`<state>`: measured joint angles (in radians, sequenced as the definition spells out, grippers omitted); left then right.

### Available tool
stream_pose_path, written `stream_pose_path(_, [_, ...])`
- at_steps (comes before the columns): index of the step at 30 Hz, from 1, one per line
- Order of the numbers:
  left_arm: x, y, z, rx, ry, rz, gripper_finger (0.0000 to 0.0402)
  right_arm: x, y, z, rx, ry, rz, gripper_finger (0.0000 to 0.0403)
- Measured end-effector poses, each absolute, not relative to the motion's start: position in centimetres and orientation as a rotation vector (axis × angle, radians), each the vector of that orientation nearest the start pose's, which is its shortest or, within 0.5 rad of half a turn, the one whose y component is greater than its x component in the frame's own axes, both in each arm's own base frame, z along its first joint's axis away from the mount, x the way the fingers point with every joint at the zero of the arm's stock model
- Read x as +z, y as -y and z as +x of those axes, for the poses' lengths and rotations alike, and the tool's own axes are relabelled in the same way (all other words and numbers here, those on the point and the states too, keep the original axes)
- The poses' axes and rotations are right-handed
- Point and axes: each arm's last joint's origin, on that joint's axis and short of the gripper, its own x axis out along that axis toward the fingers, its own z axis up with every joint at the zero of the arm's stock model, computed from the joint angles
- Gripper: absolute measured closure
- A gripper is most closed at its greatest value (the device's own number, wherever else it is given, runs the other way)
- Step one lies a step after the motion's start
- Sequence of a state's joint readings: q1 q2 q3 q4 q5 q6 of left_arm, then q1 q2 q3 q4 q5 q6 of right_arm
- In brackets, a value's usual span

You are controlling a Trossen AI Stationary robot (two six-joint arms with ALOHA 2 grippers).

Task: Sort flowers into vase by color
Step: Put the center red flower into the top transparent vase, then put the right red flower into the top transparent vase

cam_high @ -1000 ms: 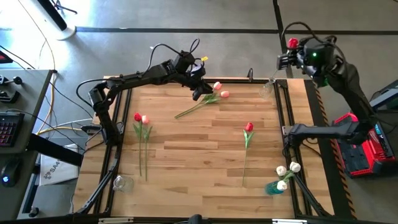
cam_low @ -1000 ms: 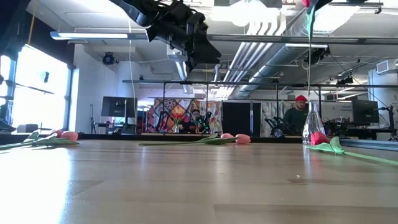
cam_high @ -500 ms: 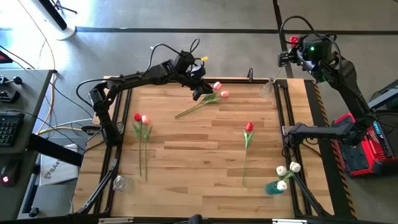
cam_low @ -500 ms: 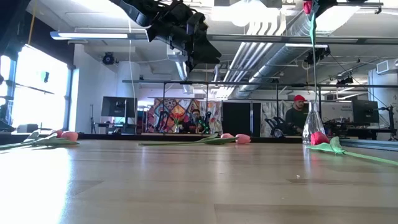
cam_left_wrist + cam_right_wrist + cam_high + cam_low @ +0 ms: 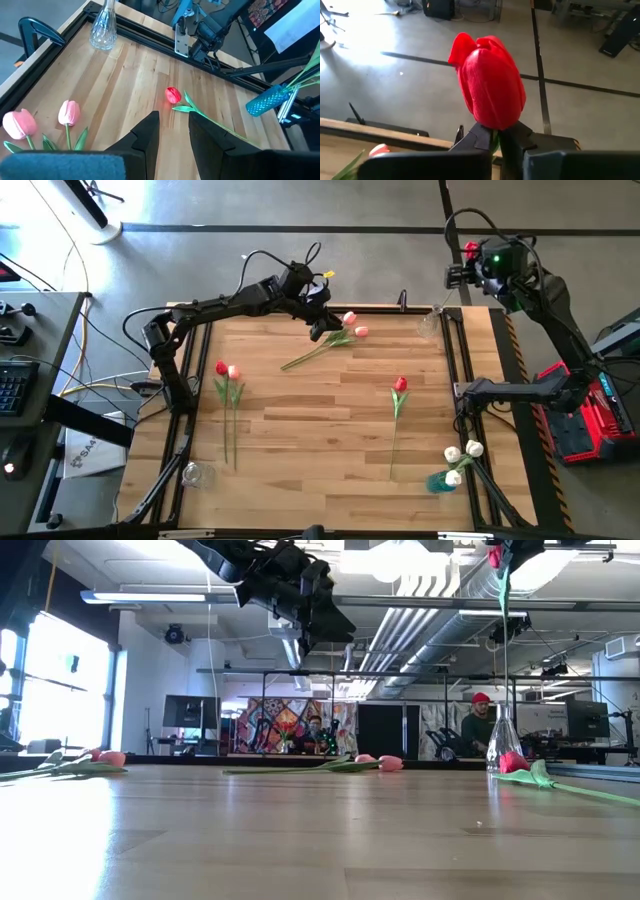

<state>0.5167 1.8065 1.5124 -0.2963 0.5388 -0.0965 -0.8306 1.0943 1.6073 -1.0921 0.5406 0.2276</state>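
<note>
Overhead, wooden table (image 5: 320, 430) inside a black frame. Left arm reaches over the far edge; left gripper (image 5: 322, 330) hovers above two pink tulips (image 5: 352, 325) lying there, jaws apart and holding nothing, as the left wrist view confirms. Right gripper (image 5: 462, 268) is raised beyond the far right corner, jaws clamped on the stem of a red tulip (image 5: 490, 82), head up; in the low view the stem hangs down toward the clear vase (image 5: 502, 745) at that corner. Blue vase (image 5: 440, 480) stands upright at the near right edge with white tulips (image 5: 463, 452) in it. Another clear vase (image 5: 197, 474) sits near the near left corner. Loose on the boards: a red and a pink tulip pair (image 5: 228, 372) on the left, one red tulip (image 5: 399, 386) right of centre.
</note>
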Motion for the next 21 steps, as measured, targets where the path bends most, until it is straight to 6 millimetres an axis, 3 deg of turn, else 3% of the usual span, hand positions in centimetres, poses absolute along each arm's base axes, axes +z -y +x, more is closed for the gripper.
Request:
stream_pose_path(9, [29.4, -18.9, 36.4, 0.004, -0.523, -0.403, 0.0308, 46.0, 12.8, 9.7, -1.396, -0.439, 0.306, 0.0185])
stream_pose_path(12, [29.3, -18.9, 36.3, 0.005, -0.535, -0.41, 0.0308, 46.2, 12.8, 9.8, -1.383, -0.426, 0.291, 0.0141])
stream_pose_path(15, [29.3, -18.9, 36.3, 0.005, -0.538, -0.412, 0.0308, 46.3, 12.8, 9.8, -1.376, -0.414, 0.303, 0.0122])
stream_pose_path(21, [29.3, -18.8, 36.3, 0.004, -0.541, -0.413, 0.0308, 47.9, 11.9, 9.6, -1.245, -0.3, 0.404, 0.0125])
